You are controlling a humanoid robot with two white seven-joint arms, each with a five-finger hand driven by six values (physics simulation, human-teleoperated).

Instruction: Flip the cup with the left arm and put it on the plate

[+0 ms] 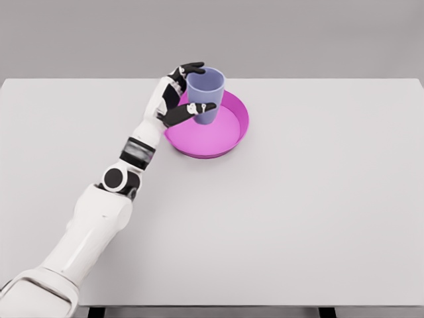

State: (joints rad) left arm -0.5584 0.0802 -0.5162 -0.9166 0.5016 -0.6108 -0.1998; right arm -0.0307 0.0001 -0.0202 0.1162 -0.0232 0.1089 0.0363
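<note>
A lavender cup stands upright with its mouth up, over the back-middle part of a magenta plate. My left hand reaches in from the lower left and wraps the cup's left side. One black finger lies by the rim and the thumb crosses the cup's lower front. I cannot tell whether the cup's base touches the plate or hovers just above it. The right arm is out of view.
The plate sits on a wide white table, near its far edge and a little left of centre. My white forearm runs diagonally across the table's left half.
</note>
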